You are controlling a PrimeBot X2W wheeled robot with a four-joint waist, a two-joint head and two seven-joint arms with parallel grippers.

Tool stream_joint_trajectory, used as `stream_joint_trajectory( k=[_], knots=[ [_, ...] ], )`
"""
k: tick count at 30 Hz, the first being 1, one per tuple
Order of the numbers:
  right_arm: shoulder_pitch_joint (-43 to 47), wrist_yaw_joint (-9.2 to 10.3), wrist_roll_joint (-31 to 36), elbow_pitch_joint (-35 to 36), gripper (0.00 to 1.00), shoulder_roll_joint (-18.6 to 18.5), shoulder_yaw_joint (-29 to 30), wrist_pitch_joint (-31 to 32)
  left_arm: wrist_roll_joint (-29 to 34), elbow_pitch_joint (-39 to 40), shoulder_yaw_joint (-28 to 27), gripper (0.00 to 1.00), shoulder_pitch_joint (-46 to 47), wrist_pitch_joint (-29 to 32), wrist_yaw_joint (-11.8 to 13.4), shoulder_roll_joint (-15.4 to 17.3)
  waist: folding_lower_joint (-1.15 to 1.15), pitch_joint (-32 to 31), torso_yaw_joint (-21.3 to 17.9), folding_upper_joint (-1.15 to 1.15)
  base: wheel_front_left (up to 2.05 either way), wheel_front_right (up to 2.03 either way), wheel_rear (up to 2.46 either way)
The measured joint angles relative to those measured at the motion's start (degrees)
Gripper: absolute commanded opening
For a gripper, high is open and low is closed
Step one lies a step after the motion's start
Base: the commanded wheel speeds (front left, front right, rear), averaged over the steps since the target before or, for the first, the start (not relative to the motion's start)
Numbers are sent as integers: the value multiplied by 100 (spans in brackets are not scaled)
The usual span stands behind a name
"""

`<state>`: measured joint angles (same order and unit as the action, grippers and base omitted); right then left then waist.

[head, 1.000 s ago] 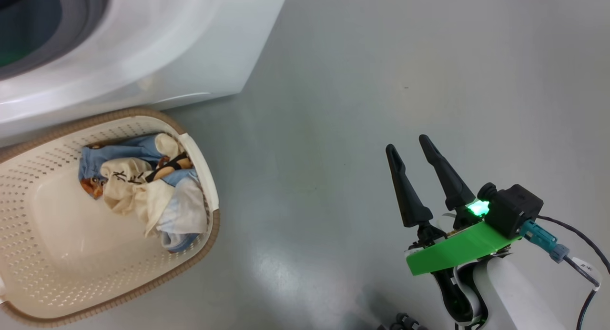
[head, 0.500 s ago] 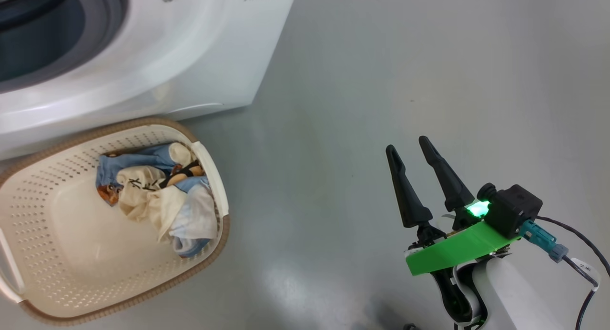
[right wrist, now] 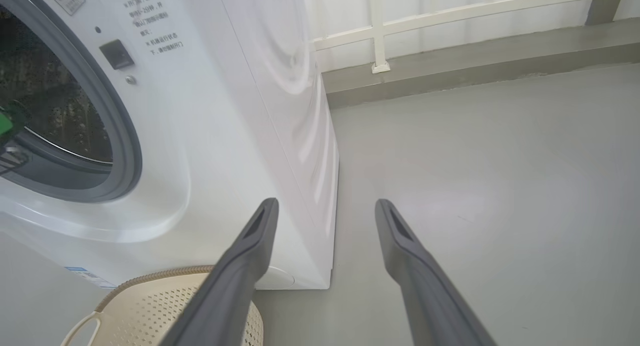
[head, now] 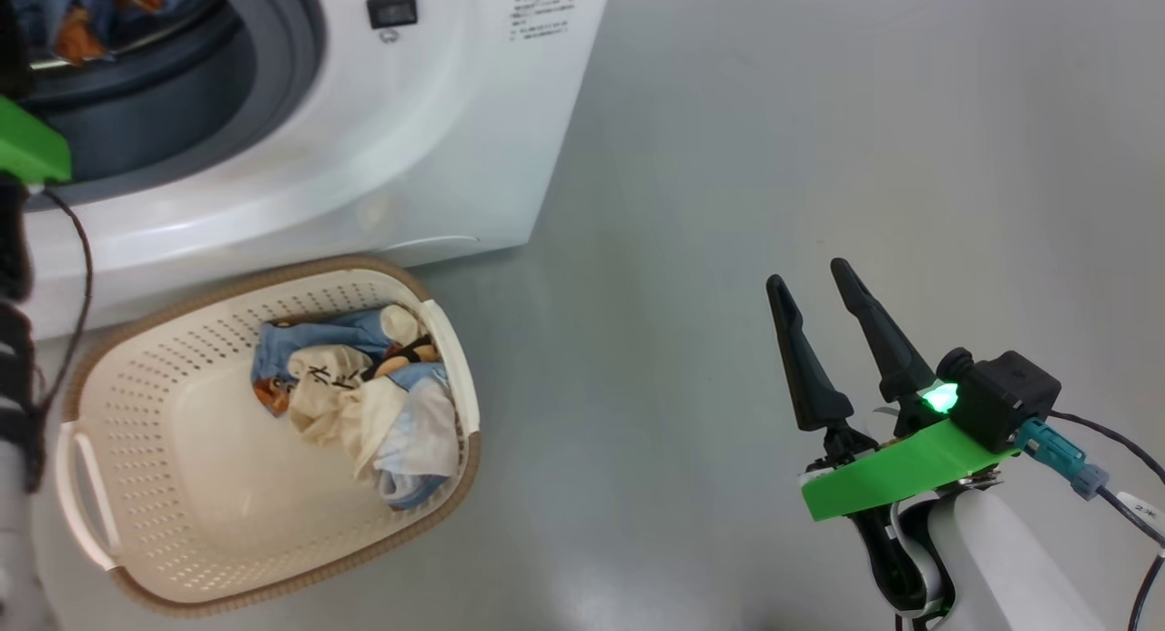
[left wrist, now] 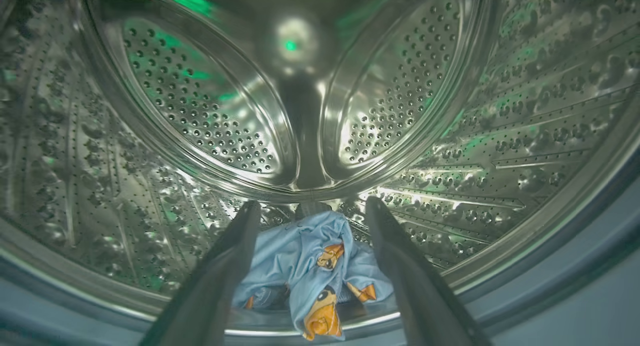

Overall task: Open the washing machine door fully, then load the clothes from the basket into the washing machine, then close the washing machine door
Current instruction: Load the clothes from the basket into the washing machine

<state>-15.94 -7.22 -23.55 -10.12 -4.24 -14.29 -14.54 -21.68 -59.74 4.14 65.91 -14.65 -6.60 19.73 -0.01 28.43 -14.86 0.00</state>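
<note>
Loading step: left jaws stand open, empty, inside the white front-loading washing machine (head: pixel 437 112), over a light blue garment with orange cartoon prints (left wrist: pixel 310 266) at the front lip of the steel drum (left wrist: pixel 210 111). Right jaws stand open, empty, beside the machine. Blue-and-cream clothes (head: pixel 364 403) lie in the cream perforated basket (head: pixel 146 412) before it. Advisable: nudge the garment deeper, clear of the grey rubber gasket (head: pixel 282 76).

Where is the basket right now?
In the head view, the basket sits on the floor at lower left, in front of the washing machine, clothes heaped at its right end.
</note>
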Motion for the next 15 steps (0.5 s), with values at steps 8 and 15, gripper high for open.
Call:
stream_joint_trajectory(
  k=[8, 15],
  knots=[
    [44, 0, 40, -51, 100, -197, 63, 0, 146, 1072, -521, 100, -1125, -4, 0, -427, 0, -358, 218, 0, 0, 0, 0],
    [260, 0, 40, -100, 100, -348, 125, 0, 464, 1696, -770, 100, -2029, -4, -52, -726, 0, -699, 384, 0, 0, 0, 0]
  ],
)
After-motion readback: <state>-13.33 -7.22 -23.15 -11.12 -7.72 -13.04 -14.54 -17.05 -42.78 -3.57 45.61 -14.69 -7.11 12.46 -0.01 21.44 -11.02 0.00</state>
